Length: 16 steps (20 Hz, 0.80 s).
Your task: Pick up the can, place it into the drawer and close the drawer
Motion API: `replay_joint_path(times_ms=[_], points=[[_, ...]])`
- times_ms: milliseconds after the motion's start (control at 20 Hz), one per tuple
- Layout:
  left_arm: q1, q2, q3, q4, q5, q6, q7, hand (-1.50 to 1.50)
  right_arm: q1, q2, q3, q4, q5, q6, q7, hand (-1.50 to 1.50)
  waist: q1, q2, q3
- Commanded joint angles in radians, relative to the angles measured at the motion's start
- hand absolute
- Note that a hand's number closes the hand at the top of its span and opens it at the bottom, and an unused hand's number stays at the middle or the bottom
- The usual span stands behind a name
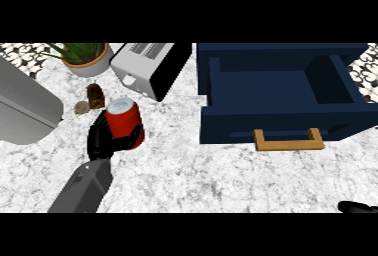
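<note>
Left hand (100,142) curls round upright can (124,122), top up.

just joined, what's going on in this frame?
The left hand is curled round the red can, on the left of the counter near the toaster. The navy drawer at right is open, and the can is not in it yet. The right hand shows only at the lower right edge.

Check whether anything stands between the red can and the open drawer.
Nothing visible does. The can, gripped by the left hand, has only bare counter between it and the front panel of the drawer. The toaster stands further back, off that line.
</note>
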Motion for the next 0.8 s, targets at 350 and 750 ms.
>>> replay_joint_path(times_ms=[350,750], points=[[-0.150,-0.044,-0.132,-0.085,-0.085,-0.096,0.191,1.50,-0.015,-0.060,-0.101,0.019,-0.045,0.007,0.015,-1.50,0.022,-0.009,0.002],[-0.311,-0.047,-0.165,-0.249,-0.103,-0.022,0.444,1.50,-0.033,-0.027,-0.020,-0.022,0.025,-0.024,0.057,-1.50,0.027,-0.009,0.002]])
